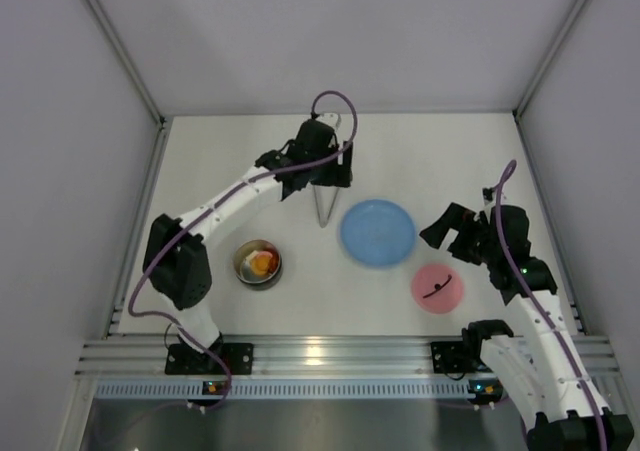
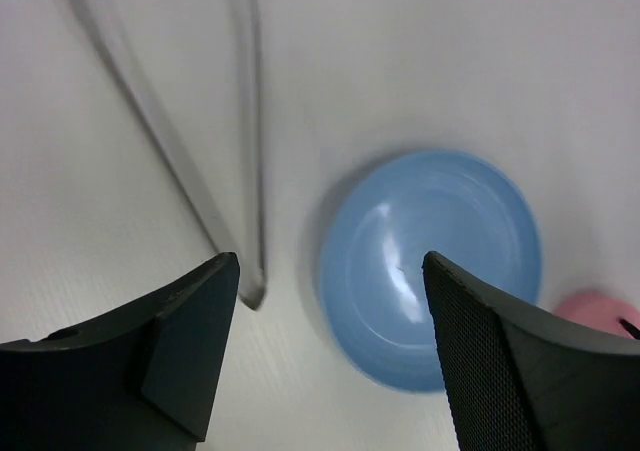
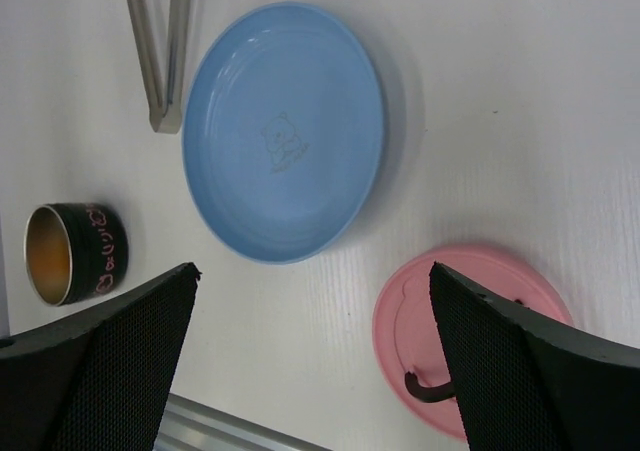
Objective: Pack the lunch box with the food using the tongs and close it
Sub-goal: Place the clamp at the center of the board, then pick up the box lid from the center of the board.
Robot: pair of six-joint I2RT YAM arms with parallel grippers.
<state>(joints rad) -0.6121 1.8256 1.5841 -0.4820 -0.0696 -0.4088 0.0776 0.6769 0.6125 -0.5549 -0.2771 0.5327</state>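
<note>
Left wrist — tongs (image 2: 253, 201) below left pincer (image 2: 330, 266)

Bright, soft light all over.
The tongs (image 2: 250, 121) look blurry up close, and the blue plate (image 2: 440, 221) has a white shiny spot.

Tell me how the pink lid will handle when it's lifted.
The lid lies flat, so it probably won't roll. It looks thin and plastic, likely light. Its strap handle may flex, so the lid could tilt when lifted by it.
</note>
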